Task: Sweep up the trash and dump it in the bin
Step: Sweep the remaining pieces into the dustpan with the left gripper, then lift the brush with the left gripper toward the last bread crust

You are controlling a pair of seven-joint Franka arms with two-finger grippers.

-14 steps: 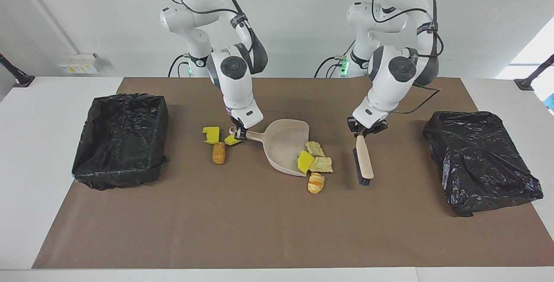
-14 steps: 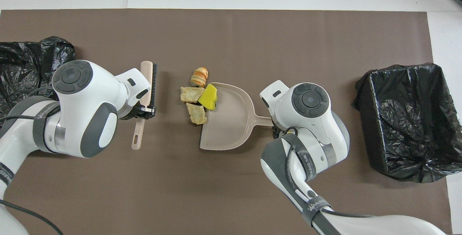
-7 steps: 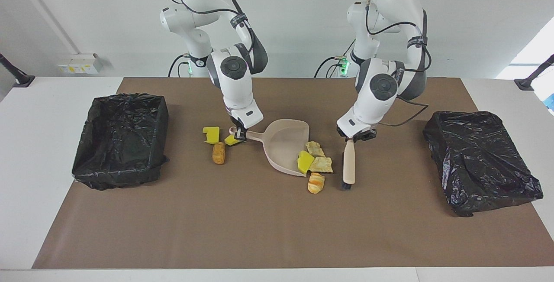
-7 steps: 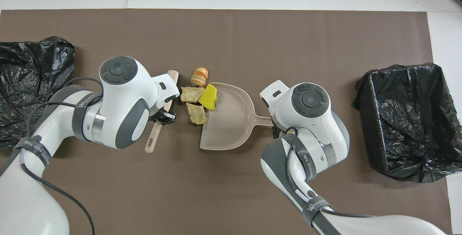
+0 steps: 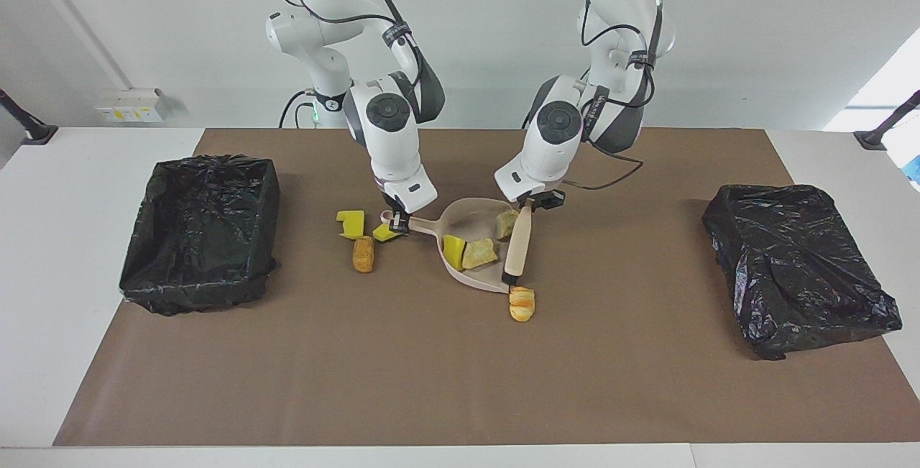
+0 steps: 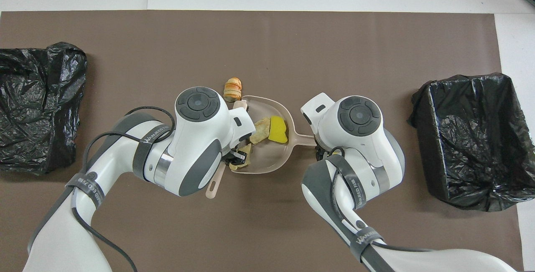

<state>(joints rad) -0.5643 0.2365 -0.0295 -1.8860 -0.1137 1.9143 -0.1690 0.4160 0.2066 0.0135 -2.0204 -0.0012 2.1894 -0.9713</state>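
Facing view: left hand [image 5: 530, 203] clamps brush [image 5: 519, 244], right hand [image 5: 397, 223] clamps dustpan [image 5: 474, 222] handle.

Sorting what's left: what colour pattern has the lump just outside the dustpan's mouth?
Orange and pale yellow stripes on the croissant-like lump, clearest in the facing view.

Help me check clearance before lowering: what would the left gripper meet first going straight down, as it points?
Probably the dustpan's rim at its mouth: the left gripper, shut on the brush, hangs over it, a pale lump just inside. Depth is unclear; it might land on the brown mat instead.
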